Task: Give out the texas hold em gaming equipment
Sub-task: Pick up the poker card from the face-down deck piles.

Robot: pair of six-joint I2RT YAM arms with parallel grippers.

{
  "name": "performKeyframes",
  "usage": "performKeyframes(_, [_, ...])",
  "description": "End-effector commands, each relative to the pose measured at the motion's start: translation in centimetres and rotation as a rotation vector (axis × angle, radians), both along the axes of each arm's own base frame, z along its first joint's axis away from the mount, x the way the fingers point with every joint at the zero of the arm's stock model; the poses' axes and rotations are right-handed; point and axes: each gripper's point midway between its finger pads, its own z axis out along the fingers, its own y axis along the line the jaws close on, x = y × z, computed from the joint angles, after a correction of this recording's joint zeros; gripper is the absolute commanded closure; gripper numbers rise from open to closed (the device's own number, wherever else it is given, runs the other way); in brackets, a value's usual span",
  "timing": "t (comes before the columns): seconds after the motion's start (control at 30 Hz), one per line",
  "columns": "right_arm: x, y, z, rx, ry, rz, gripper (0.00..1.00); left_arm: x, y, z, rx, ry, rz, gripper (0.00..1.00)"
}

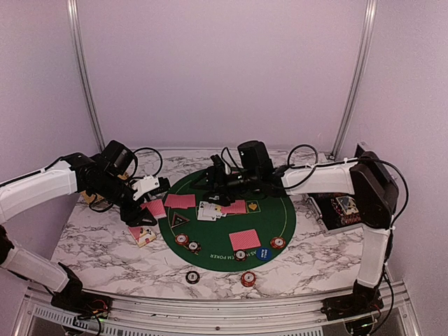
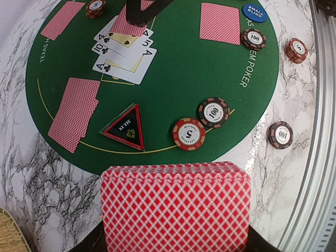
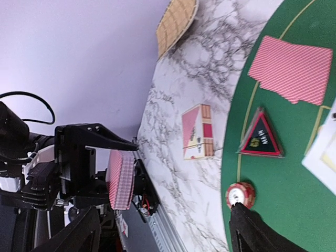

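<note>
My left gripper (image 1: 151,201) is shut on a deck of red-backed cards (image 2: 176,207), held above the marble at the mat's left rim; the deck also shows in the right wrist view (image 3: 121,178). On the green mat (image 2: 184,79) lie several face-up cards (image 2: 123,50), face-down pairs (image 2: 75,113) (image 2: 220,22), the triangular marker (image 2: 126,127), red chips (image 2: 188,133), dark chips (image 2: 213,112) and the blue button (image 2: 254,11). My right gripper (image 1: 214,186) hovers open and empty over the face-up cards, its fingers (image 3: 257,231) wide apart.
Two chips (image 1: 192,277) (image 1: 248,279) lie on the marble by the front edge. A card box (image 1: 143,234) lies left of the mat. The tan basket (image 3: 176,21) is at the far left, the black case (image 1: 339,210) at the right.
</note>
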Motion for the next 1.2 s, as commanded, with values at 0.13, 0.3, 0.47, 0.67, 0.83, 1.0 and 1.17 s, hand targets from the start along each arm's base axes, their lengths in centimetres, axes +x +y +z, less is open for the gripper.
performKeyframes(0.13, [-4.3,6.0,1.0,0.166,0.08,0.145,0.17,0.3,-0.6,1.2,-0.039,-0.026,-0.007,0.99])
performKeyframes(0.3, [-5.7,7.8,0.5,0.201,0.115,0.185,0.17,0.3,-0.7,1.3,-0.042,-0.031,-0.007,0.99])
performKeyframes(0.47, [-6.4,8.8,0.3,0.226,0.138,0.206,0.17,0.3,-0.6,1.3,-0.042,-0.03,-0.009,0.99])
performKeyframes(0.67, [-6.8,9.3,0.1,0.24,0.152,0.213,0.17,0.2,-0.6,1.2,-0.041,-0.028,-0.009,0.99])
performKeyframes(0.83, [-6.7,10.3,0.0,0.252,0.158,0.226,0.17,0.3,-0.7,1.2,-0.047,-0.028,-0.008,0.99])
performKeyframes(1.0, [-7.0,11.5,-0.2,0.257,0.172,0.249,0.19,0.3,-0.7,1.3,-0.047,-0.03,-0.007,0.99])
performKeyframes(1.17, [-7.4,12.4,-0.7,0.258,0.187,0.263,0.21,0.3,-0.7,1.3,-0.047,-0.03,-0.008,0.99])
